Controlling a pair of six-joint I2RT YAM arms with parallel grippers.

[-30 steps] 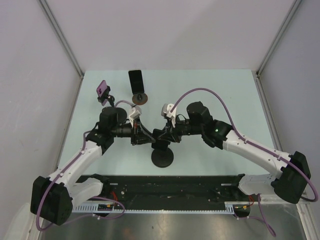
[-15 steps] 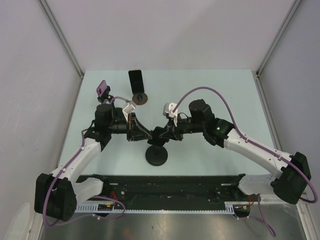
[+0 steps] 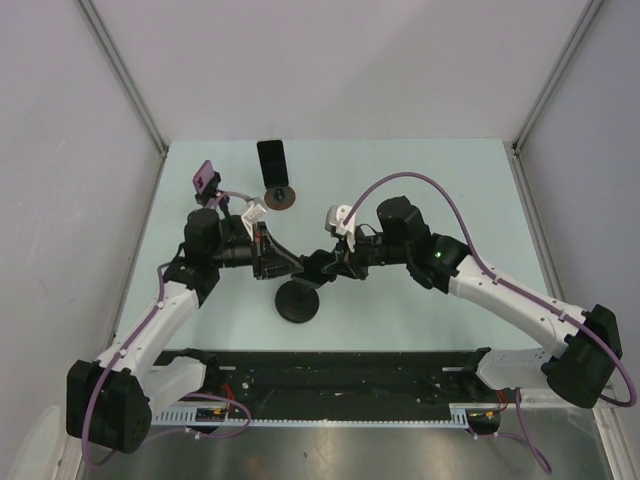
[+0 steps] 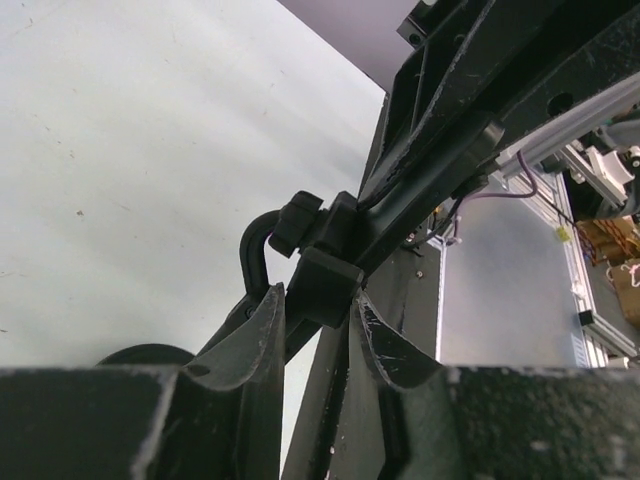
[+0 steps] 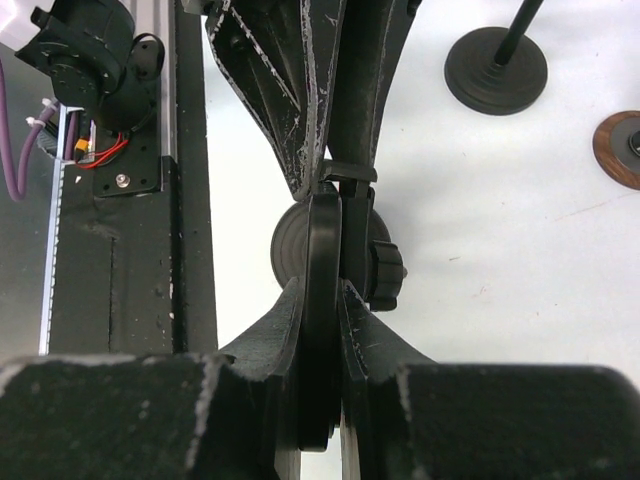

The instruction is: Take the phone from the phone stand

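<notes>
The black phone stand is held off the table between both arms, its round base (image 3: 298, 301) hanging low. My left gripper (image 3: 283, 262) is shut on the stand's clamp block (image 4: 322, 283); the stand's knob (image 4: 295, 215) and curved neck show just beyond my fingers. My right gripper (image 3: 320, 268) is shut on a thin black slab, the phone (image 5: 323, 250), seen edge-on. The same knob (image 5: 386, 275) sits beside it and the base (image 5: 290, 240) behind it. The two grippers meet tip to tip. The phone's face is hidden.
A black phone (image 3: 271, 160) stands on a brown round base (image 3: 280, 196) at the back. A purple phone (image 3: 205, 178) on a thin stand is at the back left. The black rail (image 3: 330, 375) runs along the near edge.
Both grippers have barely moved, with the stand held between them. The stand's round base has swung left and a little farther from the near rail.
</notes>
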